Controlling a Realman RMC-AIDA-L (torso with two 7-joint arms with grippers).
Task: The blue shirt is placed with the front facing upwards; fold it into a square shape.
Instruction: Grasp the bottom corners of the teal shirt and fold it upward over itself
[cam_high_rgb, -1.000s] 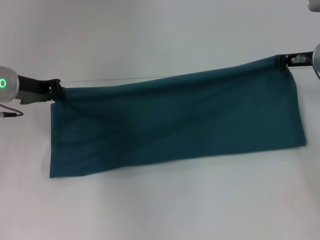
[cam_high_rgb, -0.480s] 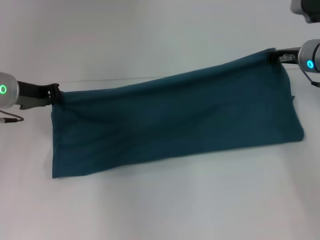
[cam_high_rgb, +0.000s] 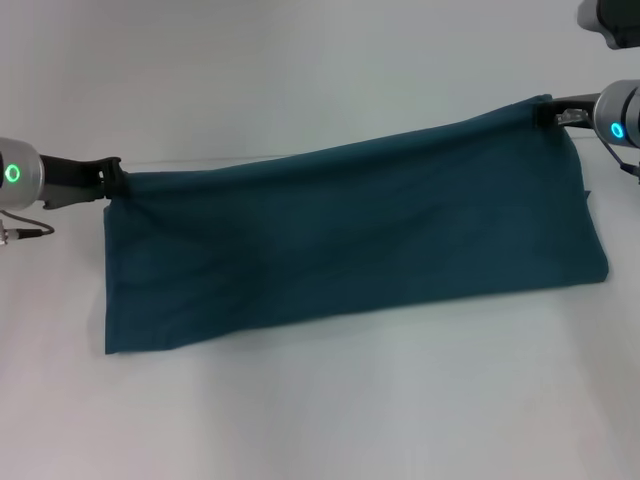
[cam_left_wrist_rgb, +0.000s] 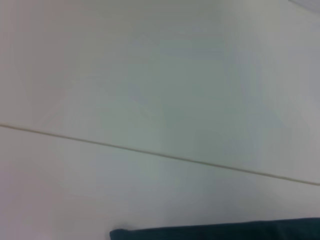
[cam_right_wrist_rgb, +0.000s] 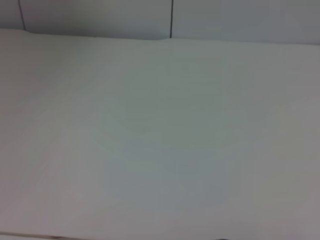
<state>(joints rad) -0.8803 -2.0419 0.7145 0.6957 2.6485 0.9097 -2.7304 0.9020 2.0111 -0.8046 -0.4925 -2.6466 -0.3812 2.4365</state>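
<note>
Above the white surface (cam_high_rgb: 320, 420), we stretch the dark teal-blue shirt (cam_high_rgb: 350, 240) lengthwise, left tool (cam_high_rgb: 112, 180) and right tool (cam_high_rgb: 545, 113) each pinching a top corner.

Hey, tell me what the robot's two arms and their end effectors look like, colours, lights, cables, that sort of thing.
Both arms end in a rounded silver-grey wrist housing. The left one carries a glowing green ring light, the right one a blue ring. The left end effector and right end effector are slim, black and angular. A thin dark cable with a small plug trails from the left wrist, and a dark cable loops beside the right wrist.
</note>
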